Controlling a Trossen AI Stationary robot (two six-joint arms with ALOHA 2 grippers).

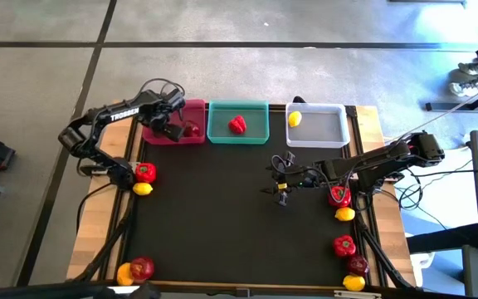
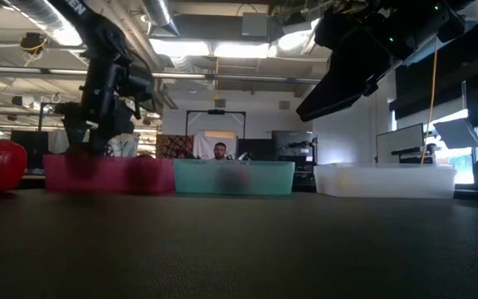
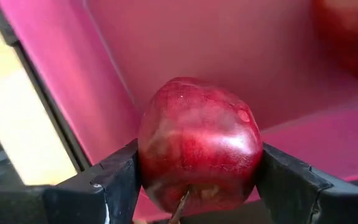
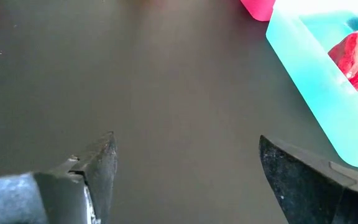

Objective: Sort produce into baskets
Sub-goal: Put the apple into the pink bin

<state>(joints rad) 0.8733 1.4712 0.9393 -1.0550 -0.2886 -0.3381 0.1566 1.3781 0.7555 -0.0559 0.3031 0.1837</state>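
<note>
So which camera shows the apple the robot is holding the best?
The left wrist view: the dark red apple fills the picture, pinched between the left gripper fingers over the pink basket. The high view hides it under the arm, the low view blurs it, and the right wrist view misses it.

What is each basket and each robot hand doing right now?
pink basket: holds one apple already
teal basket: holds one red pepper
white basket: holds one lemon
left gripper: jaws shut on an apple, over the pink basket
right gripper: jaws open, empty, over the mat
</note>
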